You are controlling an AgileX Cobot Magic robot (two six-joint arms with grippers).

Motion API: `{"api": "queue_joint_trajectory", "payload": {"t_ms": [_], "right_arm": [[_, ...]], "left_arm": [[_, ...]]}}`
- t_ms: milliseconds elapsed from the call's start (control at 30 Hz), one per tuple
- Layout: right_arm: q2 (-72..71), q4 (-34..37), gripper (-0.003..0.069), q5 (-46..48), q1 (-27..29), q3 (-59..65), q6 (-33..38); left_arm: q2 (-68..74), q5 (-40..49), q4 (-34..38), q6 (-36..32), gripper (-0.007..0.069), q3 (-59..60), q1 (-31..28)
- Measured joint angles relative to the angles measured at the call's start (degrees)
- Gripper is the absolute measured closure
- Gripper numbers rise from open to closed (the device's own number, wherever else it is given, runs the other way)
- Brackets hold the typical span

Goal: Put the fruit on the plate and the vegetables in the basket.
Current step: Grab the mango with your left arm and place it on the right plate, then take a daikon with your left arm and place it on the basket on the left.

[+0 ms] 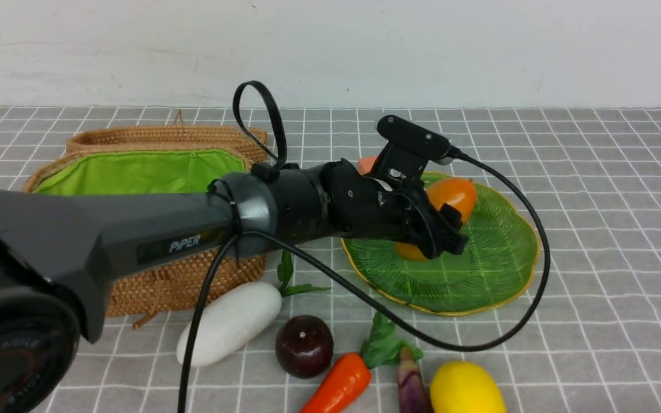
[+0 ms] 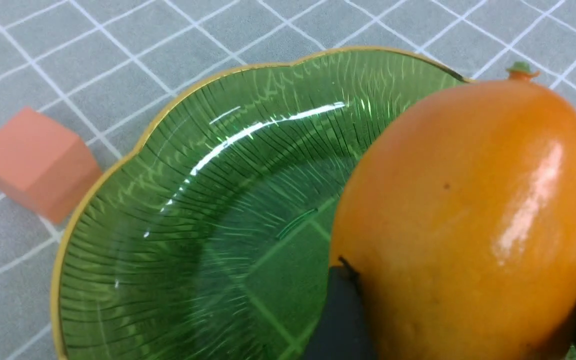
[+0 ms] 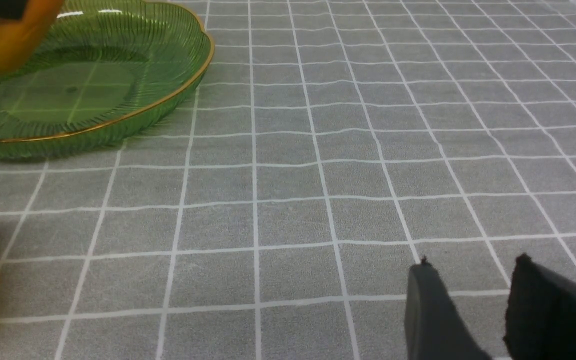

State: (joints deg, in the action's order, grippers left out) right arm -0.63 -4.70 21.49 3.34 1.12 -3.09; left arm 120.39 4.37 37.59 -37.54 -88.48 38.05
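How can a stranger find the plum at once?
Start at the big wicker basket with green lining. On the checked cloth near its right front corner, the plum lies between the white radish and the orange carrot. It alone is a round, dark maroon ball.

Illumination is bright, even and diffuse, from overhead. Shadows under objects are soft and short. Glare: a white streak on the plate beside the left gripper, and a highlight on the mango between its jaws. The arm nearest the front camera renders slightly soft. Wrist views are sharp.
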Motion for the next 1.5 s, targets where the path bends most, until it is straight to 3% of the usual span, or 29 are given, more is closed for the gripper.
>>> {"api": "queue_joint_trajectory", "payload": {"t_ms": [167,433,567,700,733,867,1033,1200,1500], "right_arm": [[0.0,0.0,0.0419,0.0,0.0,0.0,0.0],[0.0,0.0,0.0419,0.0,0.0,0.0,0.0],[0.0,0.0,0.0419,0.0,0.0,0.0,0.0],[0.0,0.0,0.0419,0.0,0.0,0.0,0.0],[0.0,0.0,0.0419,0.0,0.0,0.0,0.0],[0.0,0.0,0.0419,0.0,0.0,0.0,0.0],[0.0,0.0,0.0419,0.0,0.0,0.0,0.0],[0.0,0.0,0.0419,0.0,0.0,0.0,0.0],[0.0,0.0,0.0419,0.04,0.0,0.0,0.0]], "left_arm": [[-0.18,1.06,0.11,0.0,-0.0039,0.0,0.0],[-3.69,12.16,-1.22,0.0,-0.0015,-0.02,0.0],[-9.1,20.4,-7.55,1.0,0.0006,-0.02,0.0],[-16.27,30.14,-21.48,10.09,0.0022,-0.02,-0.06],[-19.59,34.75,-28.78,15.25,0.003,-0.02,-0.29],[-26.61,48.94,-44.47,25.81,0.0053,0.04,-1.64],[-32.54,56.08,-46.18,33.02,0.0059,4.12,-6.71],[-33.79,52.74,-42.86,31.89,0.006,16.08,-11.45],[-31.24,35.98,-47.79,27.05,0.006,26.75,-12.06]]}}
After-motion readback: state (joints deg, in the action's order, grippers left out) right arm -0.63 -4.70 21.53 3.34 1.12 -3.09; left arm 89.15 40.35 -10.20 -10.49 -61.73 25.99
